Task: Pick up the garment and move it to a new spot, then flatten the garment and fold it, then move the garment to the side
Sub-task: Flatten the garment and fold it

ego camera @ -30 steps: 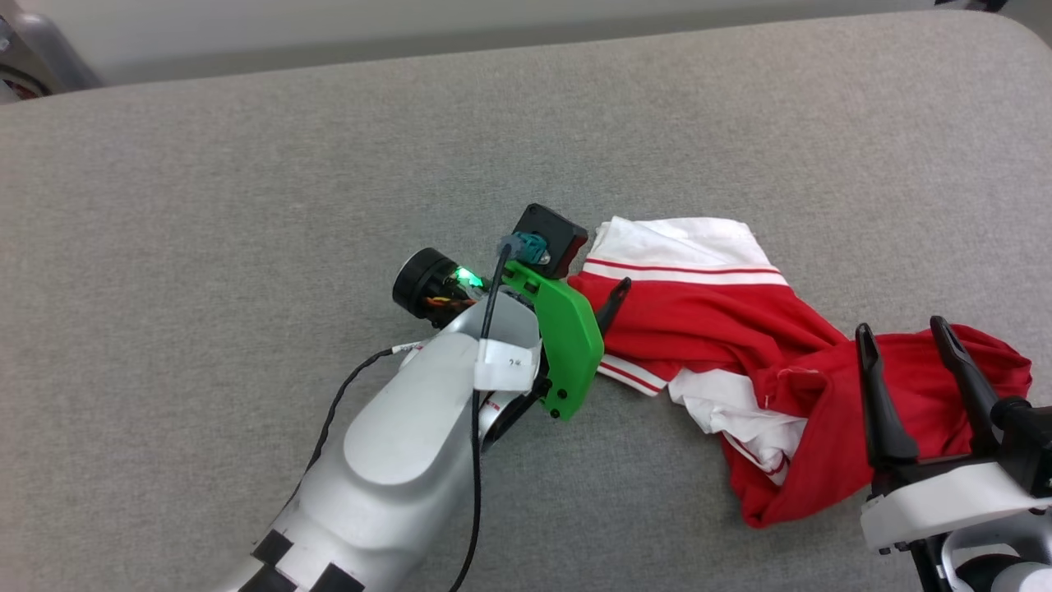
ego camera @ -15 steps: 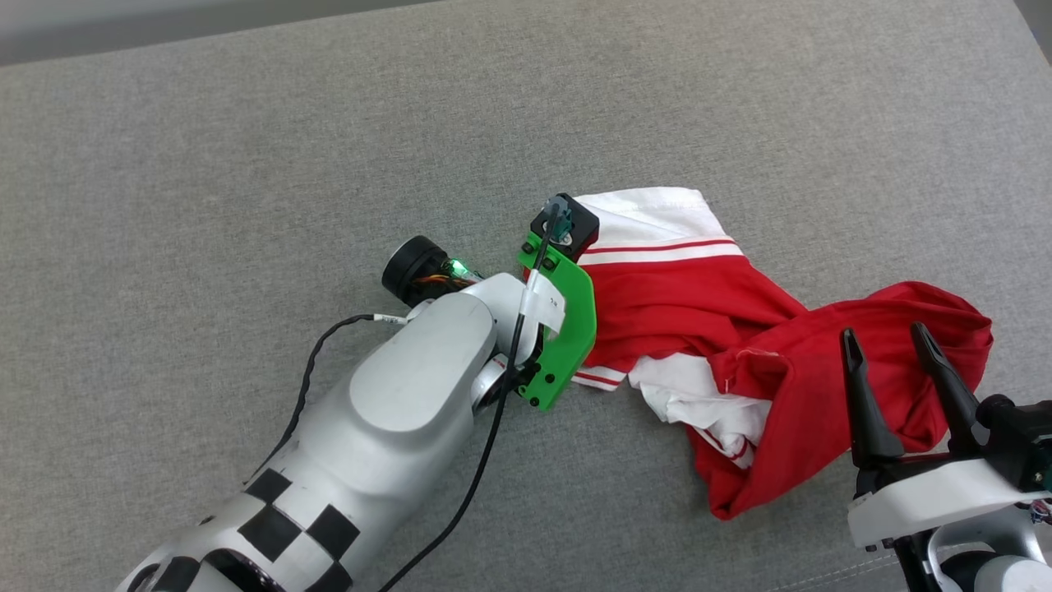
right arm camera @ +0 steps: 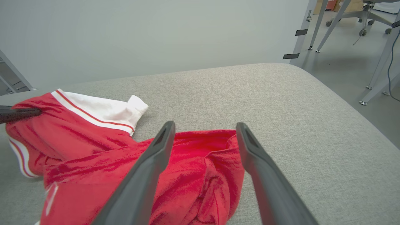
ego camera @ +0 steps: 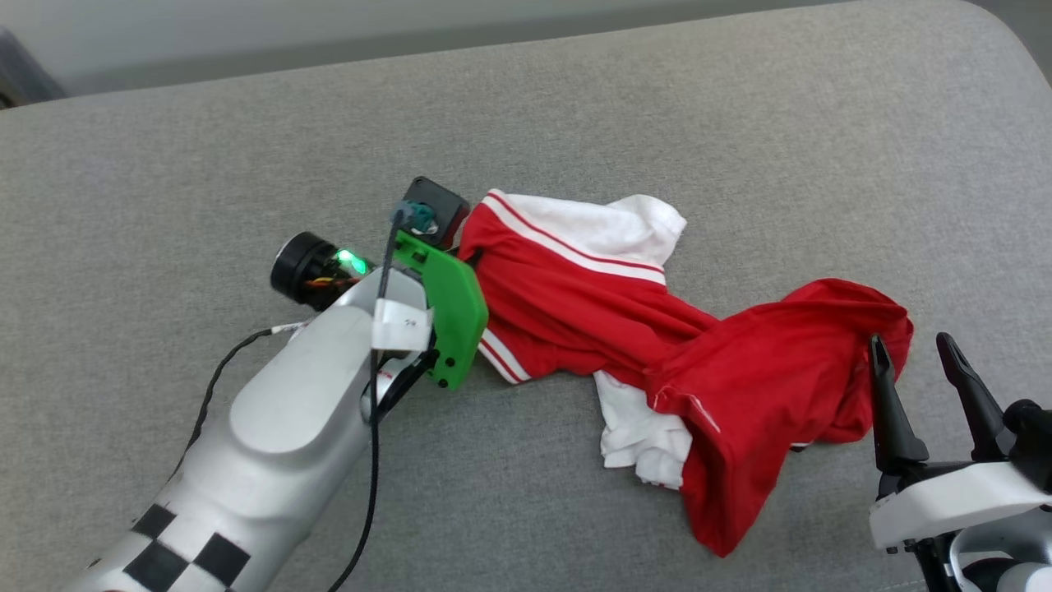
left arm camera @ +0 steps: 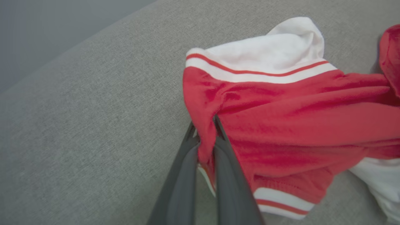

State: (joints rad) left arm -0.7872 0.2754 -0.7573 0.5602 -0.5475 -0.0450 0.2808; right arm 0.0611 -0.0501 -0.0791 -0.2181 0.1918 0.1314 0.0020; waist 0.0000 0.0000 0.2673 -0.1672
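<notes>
The left claw [left arm camera: 203, 124] is pressed together on a fold of red cloth at one edge of the garment [left arm camera: 281, 118], and the cloth bunches up between its two dark fingers [left arm camera: 225, 162]. Just beyond its fingertips lies a white sleeve [left arm camera: 281, 47] with a thin red stripe. Beside the right-hand finger, nearer its base, runs a red-and-white striped trim [left arm camera: 281, 204].

From that pinch the garment [ego camera: 740, 370] stretches away from the left claw toward the right claw [ego camera: 911, 341]. It is crumpled and twisted at the middle, with a wad of white cloth [ego camera: 641, 436] showing under the red. Its far red end lies bunched at the right claw's fingertips.

The right claw [right arm camera: 205, 125] stands spread wide and grips nothing. The red heap [right arm camera: 193, 175] sits between and under its fingers; whether they touch it I cannot tell.

The garment rests on a grey fabric cushion [ego camera: 246, 123] that spreads out on every side of both claws. Behind the left claw sit a green bracket [ego camera: 448, 316] and a black cable [ego camera: 374, 444] on the pale forearm. Far beyond the right claw are a plain wall [right arm camera: 156, 31] and metal legs [right arm camera: 375, 72] on the floor.
</notes>
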